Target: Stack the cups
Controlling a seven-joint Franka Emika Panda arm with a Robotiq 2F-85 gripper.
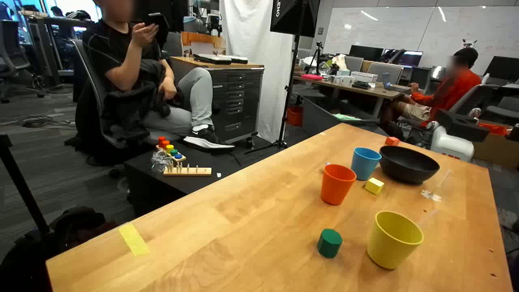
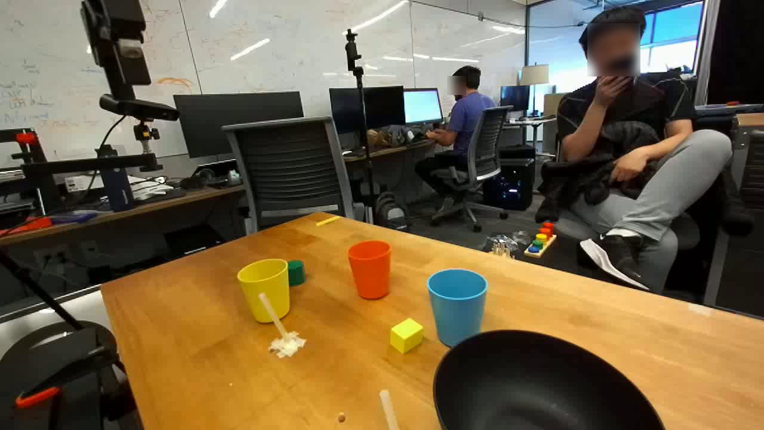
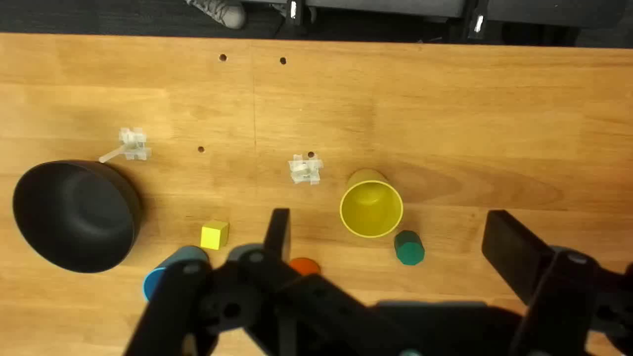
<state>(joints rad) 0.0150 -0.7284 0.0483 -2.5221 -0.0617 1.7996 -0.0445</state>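
Observation:
Three cups stand upright and apart on the wooden table. The yellow-green cup (image 1: pixel 393 243) is also in an exterior view (image 2: pixel 265 295) and, seen from above and empty, in the wrist view (image 3: pixel 371 210). The orange cup (image 1: pixel 336 186) stands between the others in an exterior view (image 2: pixel 370 272); in the wrist view only a bit of it (image 3: pixel 305 266) shows behind a finger. The blue cup (image 1: pixel 365 164) stands by the bowl, also in an exterior view (image 2: pixel 456 307); the gripper partly hides it in the wrist view (image 3: pixel 183 259). My gripper (image 3: pixel 388 232) is wide open and empty, above the table.
A black bowl (image 1: pixel 407 166) stands beside the blue cup. A yellow block (image 2: pixel 406 335) lies near blue and orange cups. A green block (image 3: pixel 409 247) stands close to the yellow-green cup. An orange block (image 1: pixel 392 141) lies behind the bowl. White sticks are taped to the table (image 2: pixel 287 344).

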